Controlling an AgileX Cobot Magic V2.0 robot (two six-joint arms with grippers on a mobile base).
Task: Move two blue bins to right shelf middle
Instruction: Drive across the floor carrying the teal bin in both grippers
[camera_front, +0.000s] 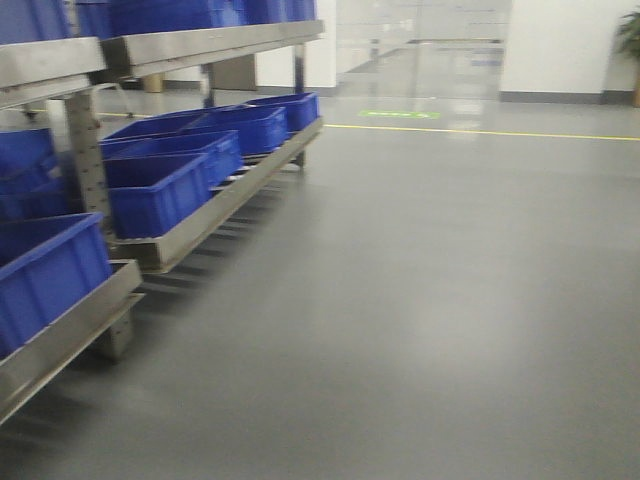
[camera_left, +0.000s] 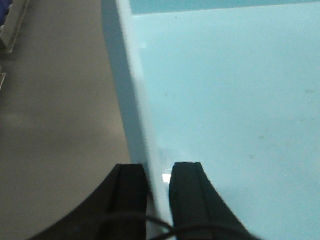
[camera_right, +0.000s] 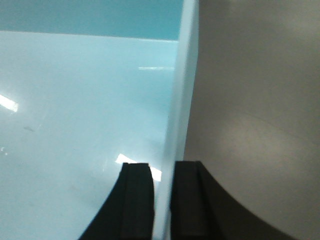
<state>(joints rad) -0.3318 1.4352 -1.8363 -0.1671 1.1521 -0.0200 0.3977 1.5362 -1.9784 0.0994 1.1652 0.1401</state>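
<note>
Two walls of one bin (camera_left: 225, 100) pinched, left end effector (camera_left: 159, 167) clamped on one, right end effector (camera_right: 161, 165) on the other, blue bins (camera_front: 160, 195) racked on shelves (camera_front: 200, 45)

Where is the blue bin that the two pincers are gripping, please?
The blue bin is held at both sides: the left pincer clamps its left wall in the left wrist view, the right pincer its right wall in the right wrist view.

I can read no text, number or brand in any view. A green patch (camera_front: 398, 114) on the far floor (camera_front: 420, 300), just beyond the yellow line (camera_front: 480, 131), may be a sign, but it is too blurred to make out.
</note>
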